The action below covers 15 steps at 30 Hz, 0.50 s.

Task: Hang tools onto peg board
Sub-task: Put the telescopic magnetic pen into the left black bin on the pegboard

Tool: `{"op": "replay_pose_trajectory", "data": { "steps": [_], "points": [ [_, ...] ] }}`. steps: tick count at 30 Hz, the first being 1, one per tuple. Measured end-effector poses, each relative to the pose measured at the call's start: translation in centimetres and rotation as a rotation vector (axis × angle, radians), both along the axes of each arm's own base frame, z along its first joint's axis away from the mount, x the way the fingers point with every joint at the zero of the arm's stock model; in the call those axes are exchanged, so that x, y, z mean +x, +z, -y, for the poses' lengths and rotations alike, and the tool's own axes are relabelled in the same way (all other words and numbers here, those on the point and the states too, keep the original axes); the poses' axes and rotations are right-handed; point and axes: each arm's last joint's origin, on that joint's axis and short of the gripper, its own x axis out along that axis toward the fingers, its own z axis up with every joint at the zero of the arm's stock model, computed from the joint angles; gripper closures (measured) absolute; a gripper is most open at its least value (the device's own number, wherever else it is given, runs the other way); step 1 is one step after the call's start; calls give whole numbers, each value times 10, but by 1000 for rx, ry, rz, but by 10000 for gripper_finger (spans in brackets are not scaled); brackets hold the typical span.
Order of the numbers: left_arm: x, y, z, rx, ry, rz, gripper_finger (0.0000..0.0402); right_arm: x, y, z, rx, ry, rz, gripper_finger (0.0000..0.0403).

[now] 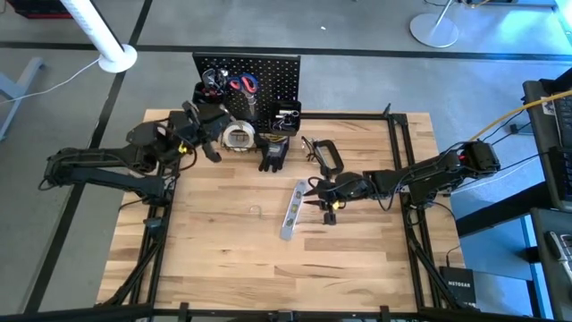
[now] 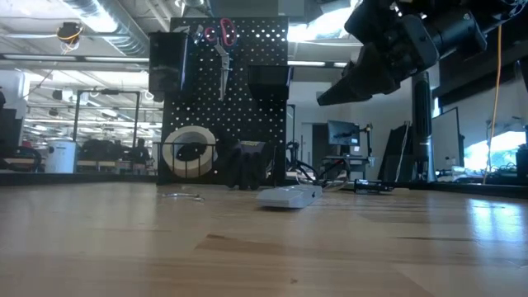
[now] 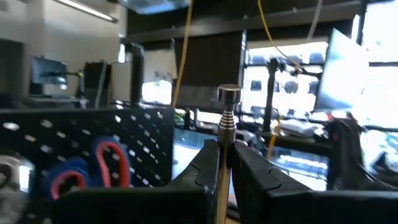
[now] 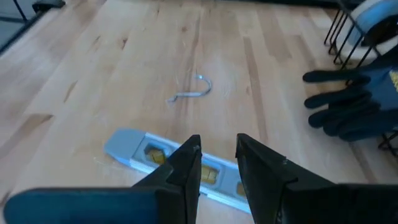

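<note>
Right tool (image 4: pixel 216 163), jaws parted and empty, hovers directly over the silver level bar (image 4: pixel 180 165), which lies flat at the table's (image 1: pixel 223 259) centre, long axis running lower left to upper right in the high view. Right arm is nearer. Farther, upper left, left tool (image 3: pixel 225 163) is clamped on a metal pin (image 3: pixel 227 106) by the peg board (image 1: pixel 273 76); workshop beyond.
</note>
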Motion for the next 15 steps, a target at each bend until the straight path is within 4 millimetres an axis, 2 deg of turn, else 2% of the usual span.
{"op": "replay_pose_trajectory", "data": {
  "steps": [3,9,15],
  "points": [
    [-3,2,-7,9,68,15,384,-1,-3,0,15,-10,-30,297],
    [-11,3,-21,5,321,-14,384,-2,-5,0,37,-24,-57,297],
    [-16,7,-23,22,452,-13,384,-3,-6,0,49,-3,-66,297]
  ]
}}
